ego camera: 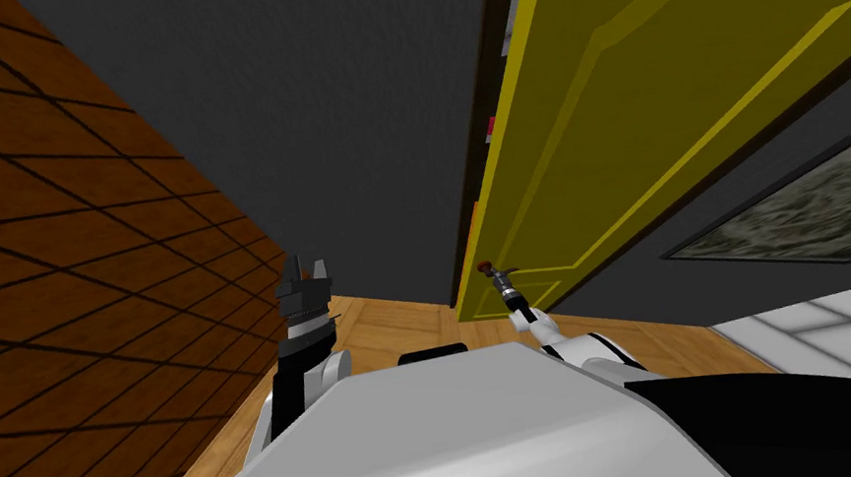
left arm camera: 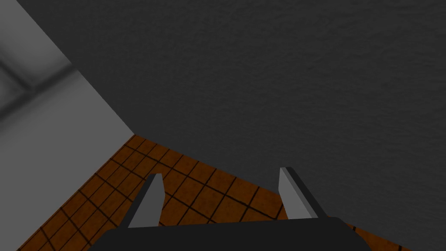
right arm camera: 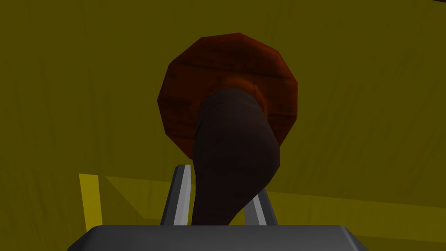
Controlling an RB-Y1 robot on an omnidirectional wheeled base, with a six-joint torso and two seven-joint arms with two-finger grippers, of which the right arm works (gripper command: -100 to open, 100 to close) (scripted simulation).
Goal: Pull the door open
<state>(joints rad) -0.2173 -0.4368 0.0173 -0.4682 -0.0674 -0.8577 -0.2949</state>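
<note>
- Head view: the yellow door [ego camera: 656, 98] takes the upper right of the frame; its handle [ego camera: 488, 267] sits near mid-frame with the right claw [ego camera: 502, 282] on it; the left claw [ego camera: 306, 268], centre left, is well apart from the door.
- Left wrist view: the fingers [left arm camera: 150, 200] stand apart, nothing between them.
- Right wrist view: the fingers [right arm camera: 180, 196] clamp the dark lever [right arm camera: 235, 152] on both sides; it runs from its round red-brown plate [right arm camera: 226, 65] into the claw, so the pull likely goes straight back off the door.
</note>
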